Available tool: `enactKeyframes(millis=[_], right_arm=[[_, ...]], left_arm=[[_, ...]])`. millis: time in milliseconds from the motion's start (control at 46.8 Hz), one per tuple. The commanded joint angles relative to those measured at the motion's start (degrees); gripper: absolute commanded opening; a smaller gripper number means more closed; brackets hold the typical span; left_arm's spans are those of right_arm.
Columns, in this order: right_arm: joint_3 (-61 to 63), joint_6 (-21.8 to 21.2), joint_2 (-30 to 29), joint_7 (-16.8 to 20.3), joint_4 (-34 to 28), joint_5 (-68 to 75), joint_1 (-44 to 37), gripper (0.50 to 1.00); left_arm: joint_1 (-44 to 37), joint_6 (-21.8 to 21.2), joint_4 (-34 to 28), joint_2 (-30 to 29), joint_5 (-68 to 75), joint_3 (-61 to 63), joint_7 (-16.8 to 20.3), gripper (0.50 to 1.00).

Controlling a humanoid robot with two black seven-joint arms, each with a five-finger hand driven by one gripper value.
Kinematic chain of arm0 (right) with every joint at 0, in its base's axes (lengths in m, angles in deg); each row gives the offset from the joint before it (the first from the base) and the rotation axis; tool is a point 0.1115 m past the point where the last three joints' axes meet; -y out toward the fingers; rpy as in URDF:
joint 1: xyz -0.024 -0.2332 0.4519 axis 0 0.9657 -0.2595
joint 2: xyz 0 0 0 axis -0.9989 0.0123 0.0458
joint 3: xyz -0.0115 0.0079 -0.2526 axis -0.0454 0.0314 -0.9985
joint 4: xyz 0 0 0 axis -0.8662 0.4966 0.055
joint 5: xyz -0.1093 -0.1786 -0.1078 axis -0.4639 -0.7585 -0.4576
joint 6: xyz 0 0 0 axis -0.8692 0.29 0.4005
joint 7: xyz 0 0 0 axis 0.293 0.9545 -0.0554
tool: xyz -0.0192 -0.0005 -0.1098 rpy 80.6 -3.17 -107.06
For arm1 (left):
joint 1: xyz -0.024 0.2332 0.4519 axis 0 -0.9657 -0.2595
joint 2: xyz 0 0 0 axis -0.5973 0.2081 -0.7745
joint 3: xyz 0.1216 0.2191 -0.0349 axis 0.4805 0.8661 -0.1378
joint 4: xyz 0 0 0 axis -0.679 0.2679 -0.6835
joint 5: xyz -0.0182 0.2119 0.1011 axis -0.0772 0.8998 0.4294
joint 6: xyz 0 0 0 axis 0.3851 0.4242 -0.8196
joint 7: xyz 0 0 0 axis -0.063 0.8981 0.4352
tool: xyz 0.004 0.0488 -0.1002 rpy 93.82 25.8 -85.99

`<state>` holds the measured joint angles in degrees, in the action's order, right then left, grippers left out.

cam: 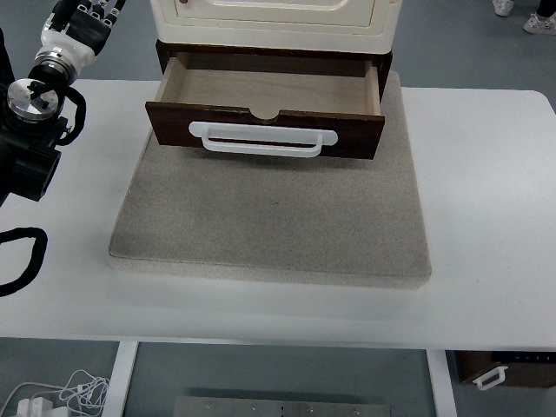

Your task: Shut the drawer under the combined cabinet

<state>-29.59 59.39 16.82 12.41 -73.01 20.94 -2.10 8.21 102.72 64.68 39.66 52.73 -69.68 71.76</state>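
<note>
A dark brown wooden drawer [265, 129] with a white handle [262, 140] stands pulled out from under a cream cabinet [269, 22]. Its inside [271, 89] is pale wood and holds nothing. The cabinet and drawer sit on a grey mat [271, 217]. My left arm comes in at the upper left, and its hand [82, 19] is raised beyond the table's far left corner, well left of the drawer and apart from it. Its fingers are partly cut off by the top edge. The right arm does not show.
The mat lies on a white table [486, 200]. Black cables [22, 261] loop at the left edge. On the floor below are a white plug and cord [52, 395] and a dark box with a white handle [499, 373]. A person's shoes [526, 13] show at top right.
</note>
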Motion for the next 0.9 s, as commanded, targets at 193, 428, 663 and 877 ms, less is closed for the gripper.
enactKeyframes(millis=[193,428,663,877], right_arm=[[0.06,0.00,0.00,0.00,0.00,0.00,0.00,0.952],[0.06,0.00,0.00,0.00,0.00,0.00,0.00,0.952],[0.06,0.00,0.00,0.00,0.00,0.00,0.00,0.952],[0.06,0.00,0.00,0.00,0.00,0.00,0.00,0.952]], left_arm=[[0.08,0.02,-0.10,-0.09,-0.09,0.00,-0.01,0.999],[0.17,0.28,-0.10,-0.35,-0.17,-0.18,-0.01,0.996],[0.61,0.19,-0.18,-0.53,-0.26,-0.62,0.07,0.996],[0.79,0.90,-0.18,-0.62,0.00,-0.36,0.07,0.999]])
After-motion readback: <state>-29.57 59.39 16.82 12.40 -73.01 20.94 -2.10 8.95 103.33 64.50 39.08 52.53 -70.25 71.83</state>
